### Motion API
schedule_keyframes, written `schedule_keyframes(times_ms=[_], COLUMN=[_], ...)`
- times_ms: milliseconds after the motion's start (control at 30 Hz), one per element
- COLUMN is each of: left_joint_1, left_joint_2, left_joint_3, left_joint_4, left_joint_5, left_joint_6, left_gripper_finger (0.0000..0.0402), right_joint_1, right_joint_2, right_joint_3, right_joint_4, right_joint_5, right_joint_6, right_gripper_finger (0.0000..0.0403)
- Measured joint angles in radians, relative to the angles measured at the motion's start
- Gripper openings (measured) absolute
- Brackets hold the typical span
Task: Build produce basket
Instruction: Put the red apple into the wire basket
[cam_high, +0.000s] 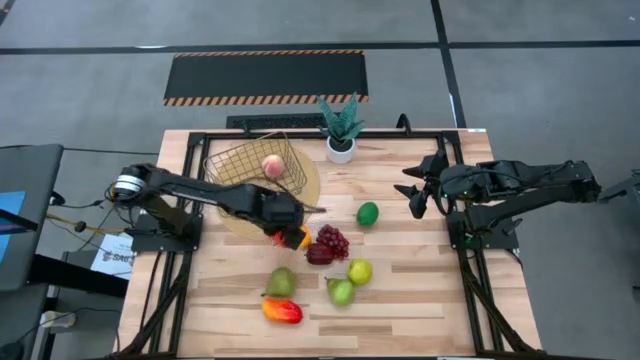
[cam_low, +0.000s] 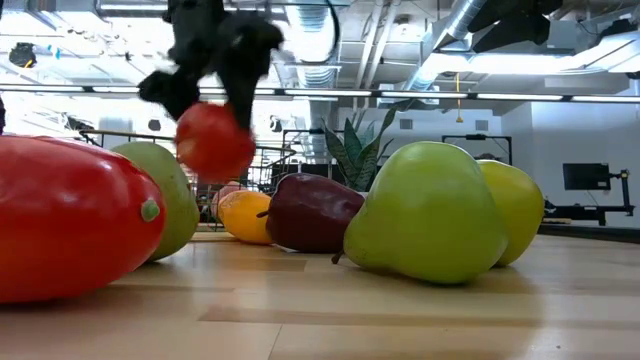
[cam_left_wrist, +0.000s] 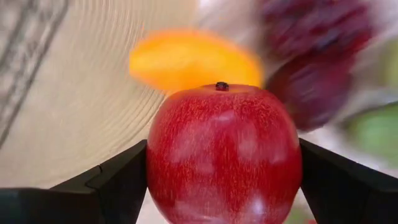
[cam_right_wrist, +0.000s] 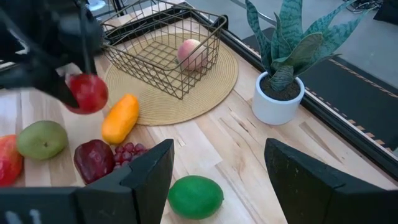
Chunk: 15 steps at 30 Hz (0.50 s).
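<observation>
My left gripper (cam_high: 283, 233) is shut on a red apple (cam_left_wrist: 224, 155) beside the near right corner of the gold wire basket (cam_high: 255, 165). The basket stands on a round woven mat (cam_high: 310, 190) and has a pink peach (cam_high: 272, 166) lying in it. A yellow-orange mango (cam_right_wrist: 120, 118) lies just under the apple, partly on the mat's edge. Purple grapes (cam_high: 333, 240), a dark red apple (cam_high: 319, 254), a green lime (cam_high: 368, 213), pears and a red-orange mango (cam_high: 282, 311) lie on the table. My right gripper (cam_high: 415, 195) waits open at the right, held high. My left gripper pinches the red apple by its two opposite sides (cam_left_wrist: 152, 168), one finger (cam_left_wrist: 118, 183) on each. The fingers come steeply from above, pointing down. The apple (cam_low: 213, 140) hangs clear of the table below the fingers, with its stem dimple (cam_left_wrist: 221, 86) turned sideways.
A white pot with a spiky green plant (cam_high: 341, 130) stands at the far edge, right of the basket. A yellow-green apple (cam_high: 360, 271) and a green pear (cam_high: 341, 291) lie toward the near edge. Bare wood lies on the near right.
</observation>
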Motion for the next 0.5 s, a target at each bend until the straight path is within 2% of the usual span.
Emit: schedule_keyframes(times_ms=[233, 500], left_joint_1=[0.039, 0.063], left_joint_2=[-0.183, -0.315], left_joint_3=[0.002, 0.002], left_joint_4=[0.211, 0.42], left_joint_5=[-0.043, -0.051], left_joint_6=[0.021, 0.086], left_gripper_finger=[0.0334, 0.0338], right_joint_1=[0.0, 0.0], right_joint_2=[0.0, 0.0], right_joint_3=[0.0, 0.0], right_joint_4=[0.001, 0.0], right_joint_5=[0.001, 0.003], right_joint_6=[0.0, 0.0], right_gripper_finger=[0.0273, 0.0273])
